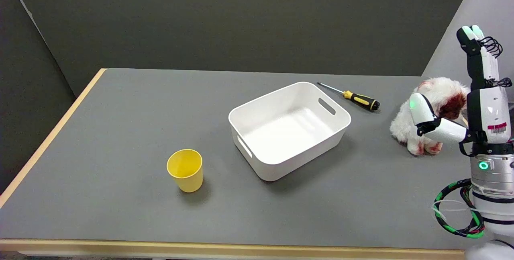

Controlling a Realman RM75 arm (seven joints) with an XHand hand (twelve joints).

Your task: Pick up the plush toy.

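A white plush toy (435, 103) with reddish-brown patches sits on the grey table (120, 131) at the far right. My right hand (474, 103) stands upright at the picture's right edge, in front of the toy and covering its right side. The fingers point up and are close together, and the thumb (425, 119) sticks out to the left across the toy's front. Nothing is held in the hand. Whether the thumb touches the toy cannot be told.
A white bin (339, 131) with handle slots stands mid-table, left of the toy. A screwdriver (355, 98) with a yellow-and-black handle lies behind the bin. A yellow cup (185, 170) stands toward the front left. Grey walls rise behind and at the right.
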